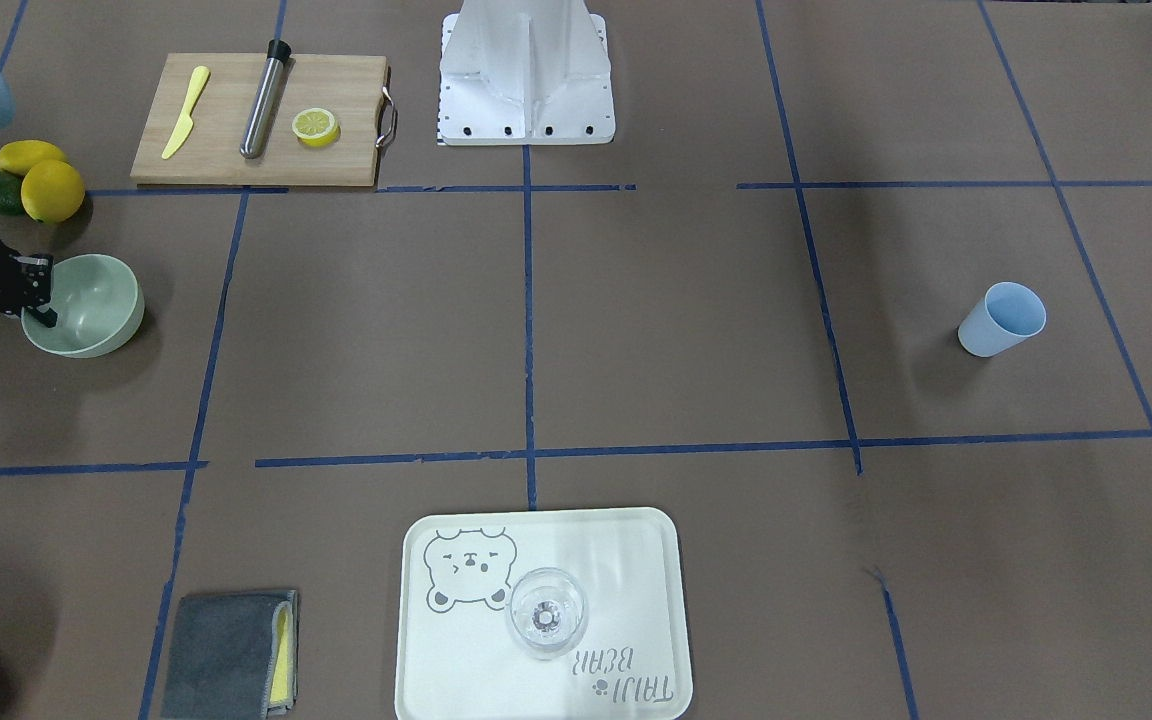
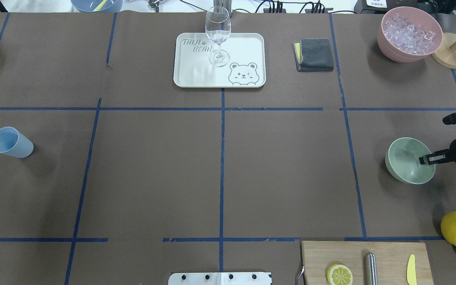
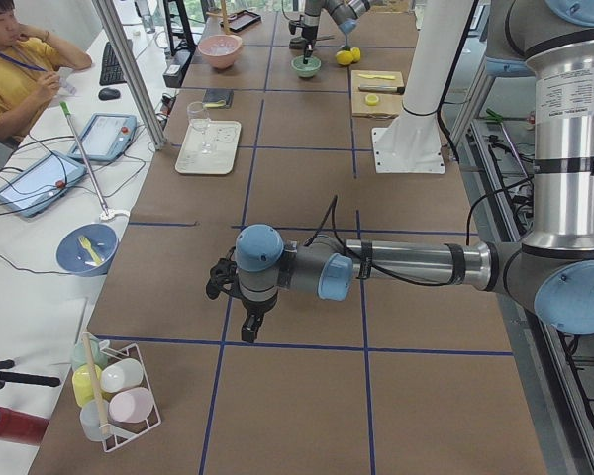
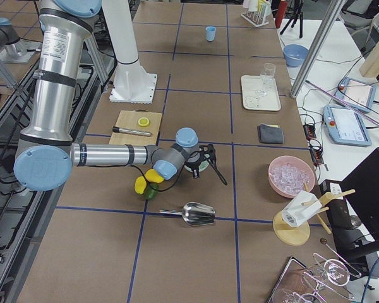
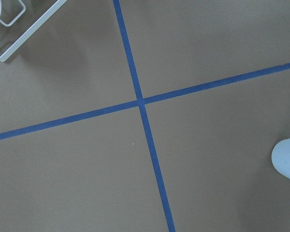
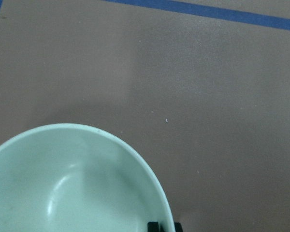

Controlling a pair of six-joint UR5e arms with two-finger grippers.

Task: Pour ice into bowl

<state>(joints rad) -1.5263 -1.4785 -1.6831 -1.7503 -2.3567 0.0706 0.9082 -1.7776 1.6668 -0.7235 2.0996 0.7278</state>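
The pale sage-green bowl (image 2: 406, 164) stands at the table's right side; it also shows in the front view (image 1: 91, 305) and the right wrist view (image 6: 72, 188). My right gripper (image 2: 430, 159) points down at the bowl's near rim, with a fingertip on each side of the rim, closing on it. The bowl is empty inside. The ice (image 2: 408, 33) lies piled in a pink container (image 2: 394, 49) at the far right. My left gripper (image 3: 236, 312) hangs over bare table near the blue cup (image 2: 12, 143); I cannot tell whether it is open or shut.
Lemons (image 2: 455, 228) and a cutting board (image 2: 364, 261) with a lemon half, metal tube and yellow knife lie near the bowl. A tray (image 2: 196, 75) bears a wine glass (image 2: 217, 33). A grey cloth (image 2: 315, 54) and a metal scoop (image 4: 199, 214) lie on the table.
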